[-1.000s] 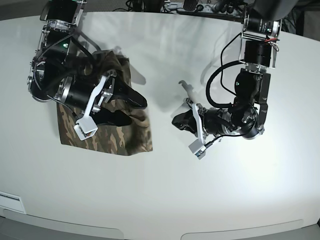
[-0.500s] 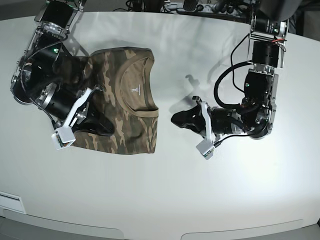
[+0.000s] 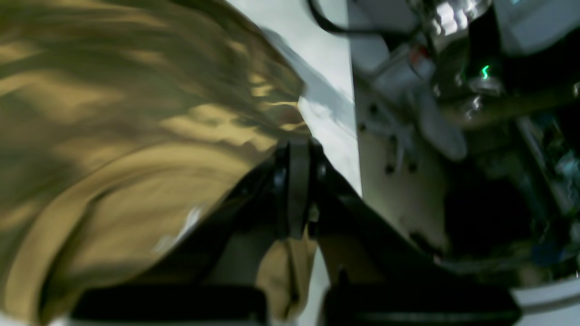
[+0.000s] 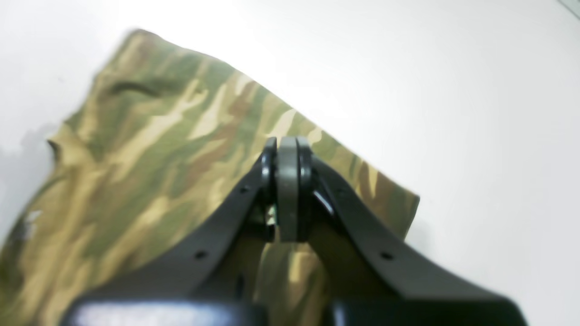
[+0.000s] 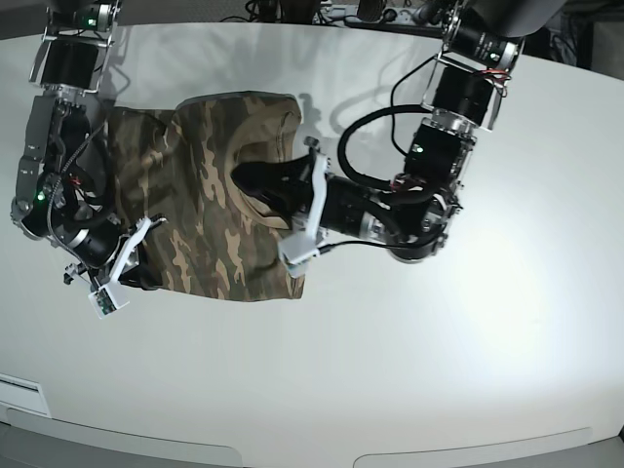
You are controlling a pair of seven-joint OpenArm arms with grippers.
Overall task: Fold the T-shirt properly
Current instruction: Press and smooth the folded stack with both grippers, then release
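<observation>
**Both tools closed over the camouflage shirt**

The T-shirt (image 5: 210, 210) lies on the white desk (image 5: 439, 370), toward nine o'clock in the base view, spread as a rough rectangle of olive, brown and tan print. Its far edge sits near eleven o'clock and its near edge runs toward seven o'clock.

The left tool (image 5: 239, 178) reaches in from three o'clock and sits over the tan collar area at the shirt's right side. In the left wrist view the left tool (image 3: 297, 190) has its jaws pressed together, with tan cloth lying under and around them; that view is blurred, and I cannot tell whether any fabric is pinched between the jaws or merely lies below them.

The right tool (image 5: 146, 278) hangs at the shirt's eight o'clock corner, at the near left edge of the cloth. In the right wrist view the right tool (image 4: 287, 190) is also fully closed, jaws meeting above the camouflage print, and the shirt (image 4: 149, 149) spreads away to ten o'clock, with bare desk (image 4: 453, 113) beyond its edge at two o'clock. Whether it has cloth caught I cannot tell.
</observation>
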